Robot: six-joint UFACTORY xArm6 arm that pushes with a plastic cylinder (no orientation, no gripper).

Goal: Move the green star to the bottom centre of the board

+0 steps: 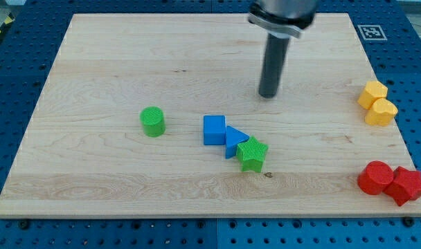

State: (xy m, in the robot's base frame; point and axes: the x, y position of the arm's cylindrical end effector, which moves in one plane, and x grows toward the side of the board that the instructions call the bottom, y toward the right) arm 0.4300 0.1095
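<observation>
The green star lies a little right of the board's middle, in the lower half. It touches a blue triangle on its upper left. A blue cube sits against that triangle's left side. My tip stands above and slightly right of the star, well apart from it, with bare wood between them.
A green cylinder stands left of the blue blocks. Two yellow blocks sit at the board's right edge. A red cylinder and a red block sit at the lower right corner. The wooden board rests on a blue pegboard.
</observation>
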